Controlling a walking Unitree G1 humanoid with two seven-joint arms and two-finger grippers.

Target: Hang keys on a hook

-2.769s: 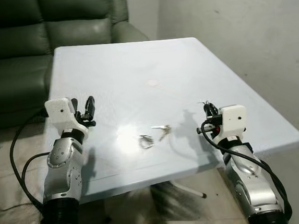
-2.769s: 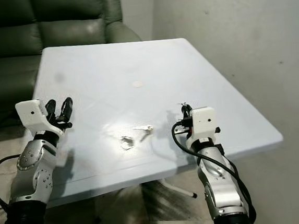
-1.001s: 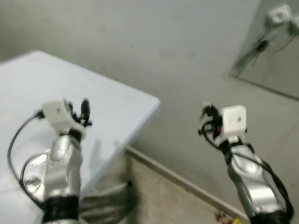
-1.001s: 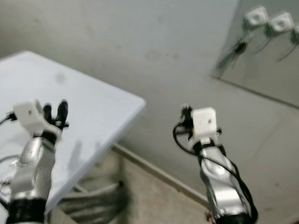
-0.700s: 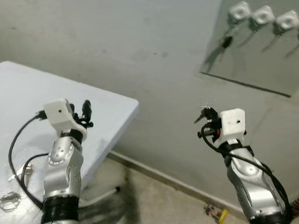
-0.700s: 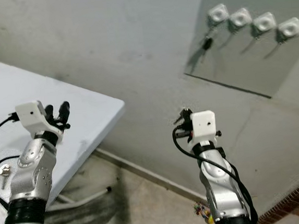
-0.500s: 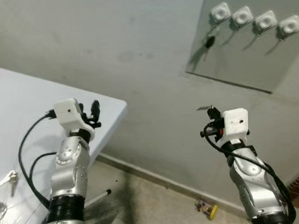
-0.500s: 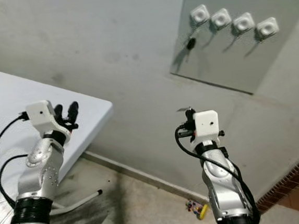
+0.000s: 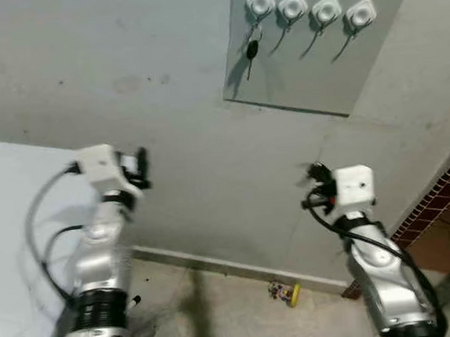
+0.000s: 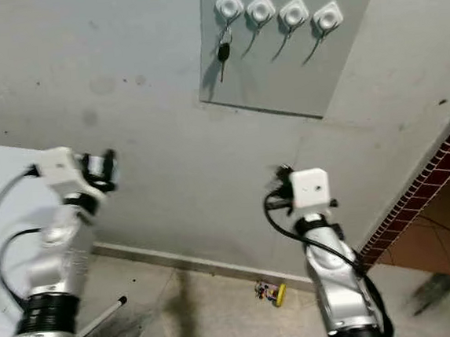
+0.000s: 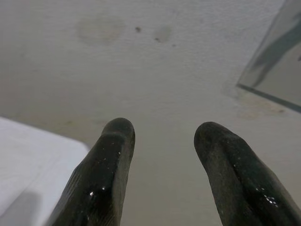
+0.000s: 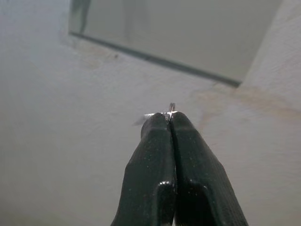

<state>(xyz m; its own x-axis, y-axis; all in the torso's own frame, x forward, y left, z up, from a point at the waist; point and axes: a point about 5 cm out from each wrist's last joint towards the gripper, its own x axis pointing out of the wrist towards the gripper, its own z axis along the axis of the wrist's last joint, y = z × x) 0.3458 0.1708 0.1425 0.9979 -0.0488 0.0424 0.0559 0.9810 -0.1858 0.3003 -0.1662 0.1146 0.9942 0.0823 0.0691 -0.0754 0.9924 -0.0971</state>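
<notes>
Nearest the camera, both silver arms are raised toward a grey wall. The right end effector (image 12: 169,123) is clenched tight, its two black fingers pressed together on a thin silver bit of metal, the keys (image 12: 162,113), which pokes out just past the fingertips; how much of it there is cannot be made out. In the head views this end effector (image 9: 317,173) sits low and to the right of the scene, well below the board on the wall. The left end effector (image 11: 162,134) is released, its fingers (image 11: 110,160) spread apart with nothing between them, pointing at the bare wall. In the head views it (image 9: 140,166) is held up on the left, over the edge of the white surface (image 9: 2,235) that runs along the left side.

Down on the floor, close to the foot of the wall between the two arms, lies a small yellow object (image 9: 285,292); what it is cannot be told.

Farther off, high on the wall, hangs a grey board (image 9: 318,58) with a row of four white hooks (image 9: 310,10) along its top. A dark key (image 9: 251,49) dangles from the leftmost hook (image 9: 259,3). To the right, a strip of red brick (image 9: 440,197) shows beyond the wall's corner
</notes>
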